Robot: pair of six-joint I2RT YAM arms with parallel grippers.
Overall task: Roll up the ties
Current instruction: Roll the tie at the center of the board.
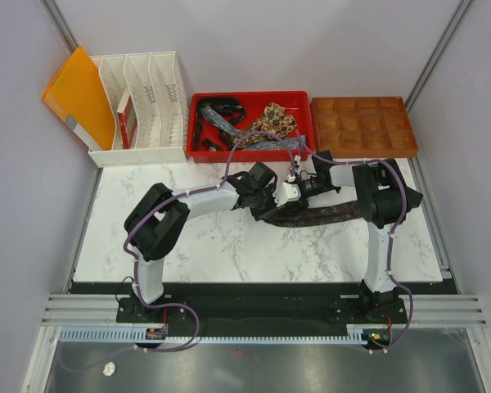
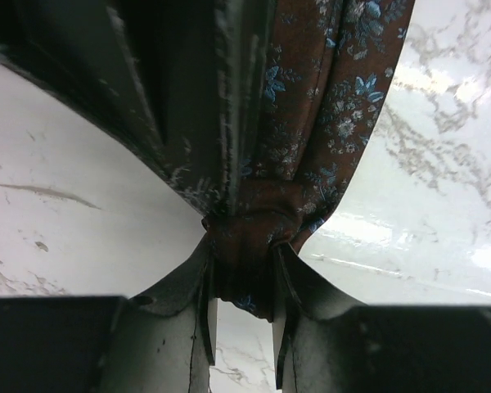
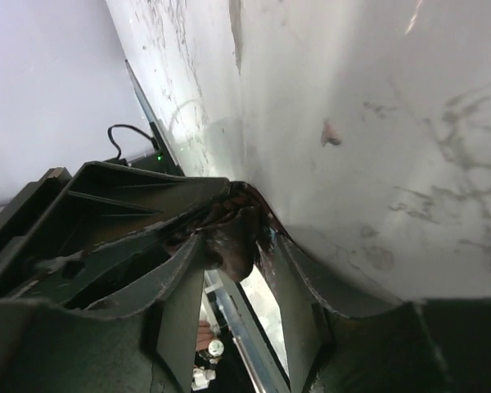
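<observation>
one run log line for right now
left gripper: shut on brown tie | right gripper: tie between jaws, grip unclear | tie: mostly laid out along table

no words, brands or numbers are showing legibly in any of the views. the red-and-white item [image 1: 124, 115] standing in the white rack [image 1: 168, 90] at the upper left of the frame is appearing too small to read.
</observation>
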